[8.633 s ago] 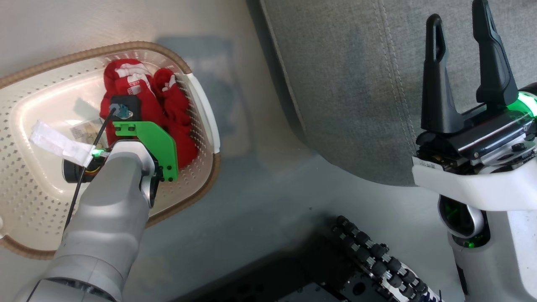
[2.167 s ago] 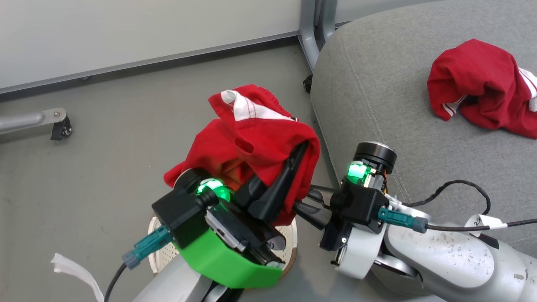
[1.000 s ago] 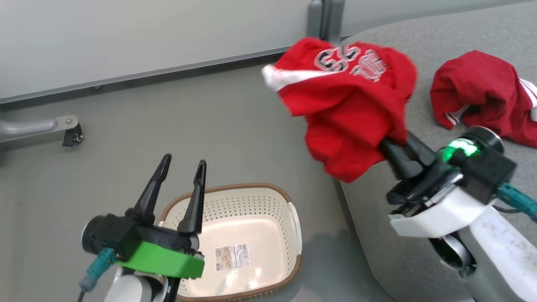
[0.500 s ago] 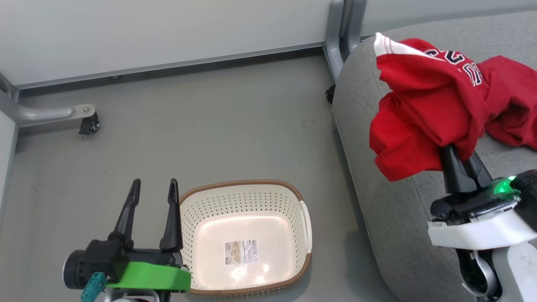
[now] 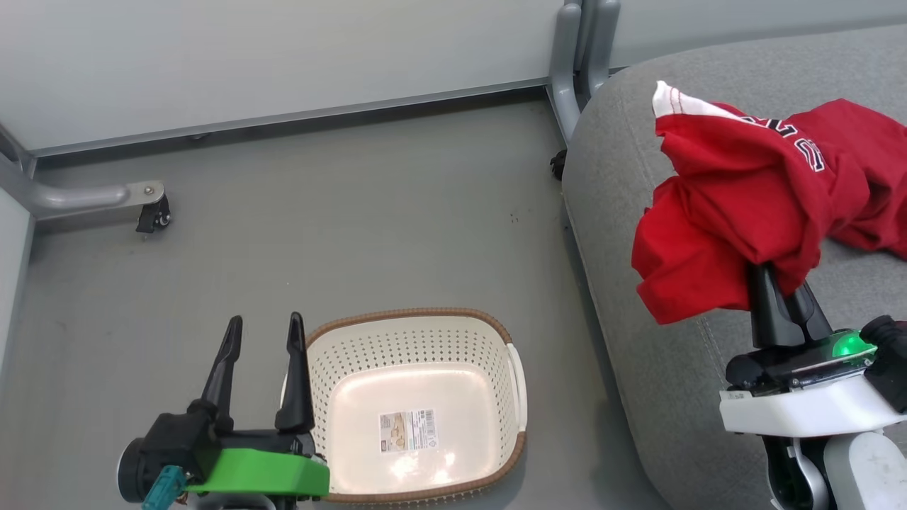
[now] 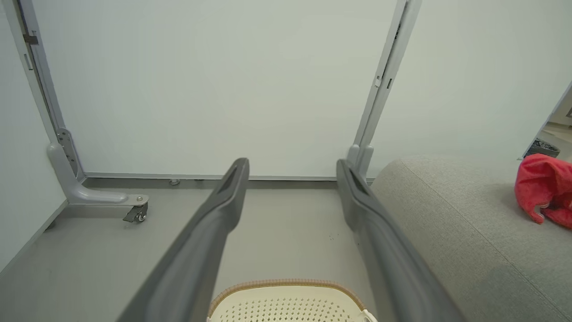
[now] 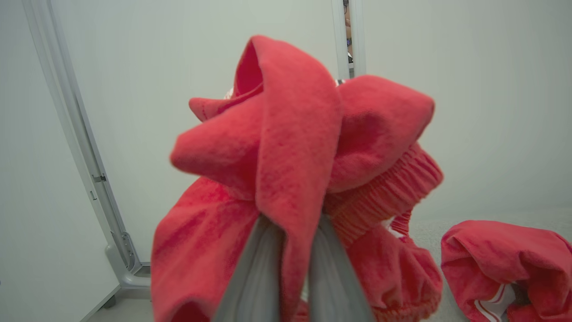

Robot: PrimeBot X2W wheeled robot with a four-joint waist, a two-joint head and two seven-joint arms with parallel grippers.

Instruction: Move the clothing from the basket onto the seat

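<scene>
Gripping one red garment [image 5: 730, 191] tight in the right gripper [image 5: 779, 283] above the grey seat [image 5: 638, 177], next to a second garment [image 5: 871, 163] lying on it, with left gripper [image 5: 263, 327] spread apart beside the basket [image 5: 411, 312].

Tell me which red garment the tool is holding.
The nearer garment, draped over the shut right tool above the seat; the other garment lies loose on the cushion.

Red clothing [image 5: 737, 205], grey seat [image 5: 638, 354], cream perforated basket [image 5: 411, 343].
</scene>
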